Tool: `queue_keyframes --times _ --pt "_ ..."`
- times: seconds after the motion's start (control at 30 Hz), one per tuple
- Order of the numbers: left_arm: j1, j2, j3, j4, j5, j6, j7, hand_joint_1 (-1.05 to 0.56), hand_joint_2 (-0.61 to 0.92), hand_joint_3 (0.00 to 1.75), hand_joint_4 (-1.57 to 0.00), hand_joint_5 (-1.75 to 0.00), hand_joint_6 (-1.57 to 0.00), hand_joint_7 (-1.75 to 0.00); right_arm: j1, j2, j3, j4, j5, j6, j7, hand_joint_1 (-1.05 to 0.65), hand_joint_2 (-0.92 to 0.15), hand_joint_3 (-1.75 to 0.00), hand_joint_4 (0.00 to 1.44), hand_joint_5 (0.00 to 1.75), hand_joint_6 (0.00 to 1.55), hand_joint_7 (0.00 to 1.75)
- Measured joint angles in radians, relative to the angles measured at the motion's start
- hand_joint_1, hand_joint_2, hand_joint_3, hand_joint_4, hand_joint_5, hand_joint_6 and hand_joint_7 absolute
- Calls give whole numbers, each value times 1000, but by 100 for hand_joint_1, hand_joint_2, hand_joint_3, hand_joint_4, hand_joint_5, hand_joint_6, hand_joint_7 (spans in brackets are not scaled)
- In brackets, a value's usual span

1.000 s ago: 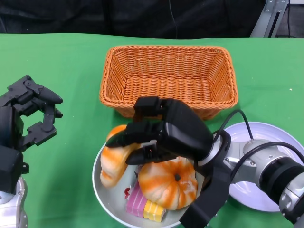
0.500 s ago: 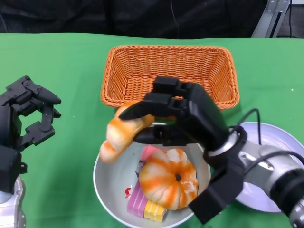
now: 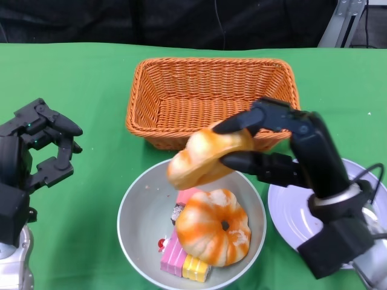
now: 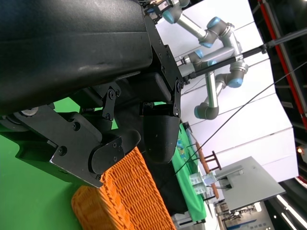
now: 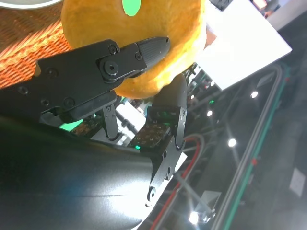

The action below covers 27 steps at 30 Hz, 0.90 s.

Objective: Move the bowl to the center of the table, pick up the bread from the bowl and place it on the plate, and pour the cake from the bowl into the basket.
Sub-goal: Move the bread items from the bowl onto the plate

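A green cloth (image 3: 91, 78) covered the table across most of the head view, a dark backdrop (image 3: 181, 21) ran along the upper edge with a metal frame (image 3: 344, 21) at upper right, and the left wrist view showed a pale robot arm (image 4: 216, 57) at upper right against a white wall (image 4: 249, 110).

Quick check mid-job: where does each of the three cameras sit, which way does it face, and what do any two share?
Head view: above, looking down at the green table; both robot hands show, left closed, right holding the orange-glazed bread roll.
Right wrist view: behind the right robot hand, facing the roll.
Left wrist view: behind the empty left robot hand.
Shared: all three show the orange wicker basket.
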Motion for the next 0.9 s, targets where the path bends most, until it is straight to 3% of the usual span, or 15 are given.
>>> queue_keyframes --times 0.53,0.9 --pt "-6 -2 -20 15 0 -2 -6 1 58 104 -83 -146 -86 -128 222 16 -187 -384 265 428 262 -10 -92 -19 69 156 66 125" --pt "-12 -1 -22 42 -2 -3 -10 1 58 105 -82 -147 -85 -129 291 19 -294 -390 303 463 286 -5 -92 -23 68 159 63 128"
